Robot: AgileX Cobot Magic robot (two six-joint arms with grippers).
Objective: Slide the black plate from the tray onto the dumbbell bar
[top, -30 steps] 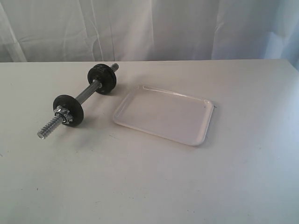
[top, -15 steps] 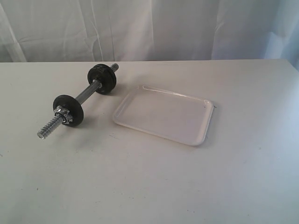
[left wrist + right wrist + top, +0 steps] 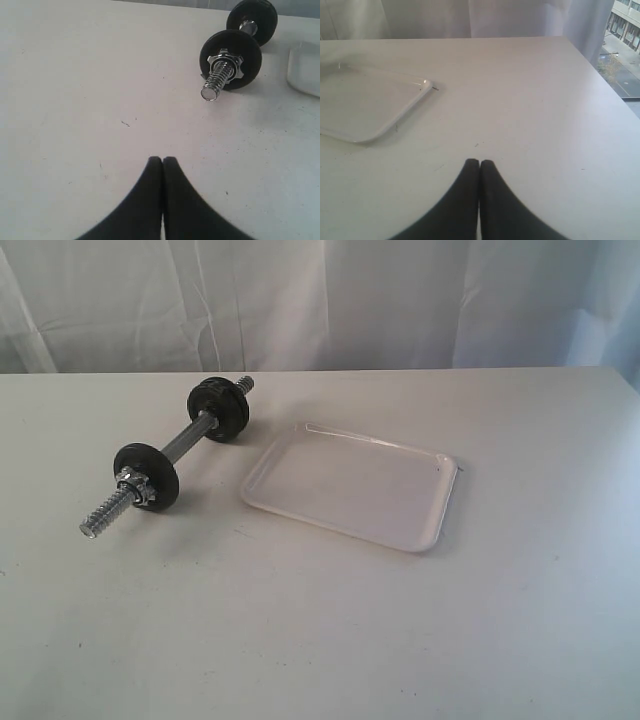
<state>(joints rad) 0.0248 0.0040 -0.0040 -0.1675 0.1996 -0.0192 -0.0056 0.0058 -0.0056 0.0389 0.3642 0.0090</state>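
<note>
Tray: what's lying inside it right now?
Nothing shows inside the tray; its whole white floor is bare in the exterior view, and nothing covers it. Black discs sit only on the dumbbell bar.

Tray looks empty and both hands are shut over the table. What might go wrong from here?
The chrome steel dumbbell bar lies on the near round black disc and far round black disc, unblocked, so a nudge may roll it. No nut collar shows outside the far disc; tilting the bar might let it slide off.
</note>
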